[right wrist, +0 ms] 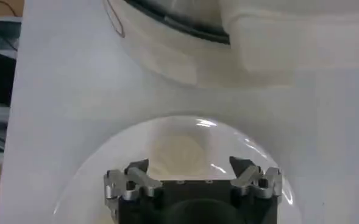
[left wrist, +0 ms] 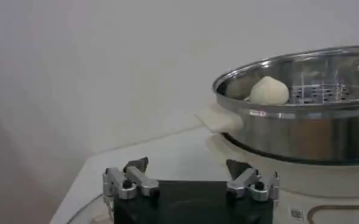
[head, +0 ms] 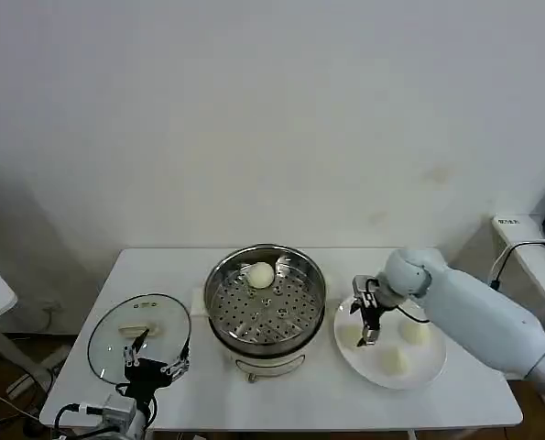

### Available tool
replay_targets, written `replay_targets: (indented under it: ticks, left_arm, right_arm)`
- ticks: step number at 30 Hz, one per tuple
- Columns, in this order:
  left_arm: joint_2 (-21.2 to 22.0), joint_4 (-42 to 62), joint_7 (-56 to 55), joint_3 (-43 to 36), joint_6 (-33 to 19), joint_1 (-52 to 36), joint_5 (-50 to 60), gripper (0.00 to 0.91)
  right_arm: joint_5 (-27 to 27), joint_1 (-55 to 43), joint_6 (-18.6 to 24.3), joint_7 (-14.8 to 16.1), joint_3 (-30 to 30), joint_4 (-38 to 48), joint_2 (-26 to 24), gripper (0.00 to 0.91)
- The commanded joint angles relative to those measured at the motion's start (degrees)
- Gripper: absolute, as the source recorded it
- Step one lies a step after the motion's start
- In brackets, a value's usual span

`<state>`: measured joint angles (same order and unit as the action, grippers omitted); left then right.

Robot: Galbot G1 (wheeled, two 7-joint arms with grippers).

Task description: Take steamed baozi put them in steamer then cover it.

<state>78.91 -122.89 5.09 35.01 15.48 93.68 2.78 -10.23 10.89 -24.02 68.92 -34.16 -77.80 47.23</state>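
One baozi (head: 260,274) sits in the steamer (head: 266,307) on the bench (head: 162,270). The right end effector (head: 367,335) hangs spread wide over a bun (right wrist: 178,151) on the white plate (head: 419,374). The left end effector (head: 153,367), also spread, rests by the glass lid (head: 138,332).

Open steamer (head: 266,298) top, one baozi (head: 259,274) at far rim
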Motion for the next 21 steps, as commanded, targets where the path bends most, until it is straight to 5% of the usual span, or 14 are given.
replay_targets:
  ticks: [1,18,19,21]
  left_arm:
    - [0.0,0.0,0.0,0.0,0.0,0.1,0.1,0.907]
    - [0.0,0.7,0.0,0.1,-0.1,-0.3,0.0,0.907]
    - [0.0,0.7,0.0,0.1,-0.1,-0.3,0.0,0.907]
    - [0.1,0.4,0.0,0.0,0.0,-0.2,0.0,0.907]
  right_arm:
    - [-0.9,0.5,0.2,0.2,-0.1,0.4,0.1,0.907]
    - [-2.6,1.2,1.2,0.2,0.6,2.3,0.9,0.907]
    - [-2.6,1.3,1.2,0.1,0.7,2.4,1.0,0.786]
    - [-2.6,1.3,1.1,0.1,0.7,2.6,1.2,0.725]
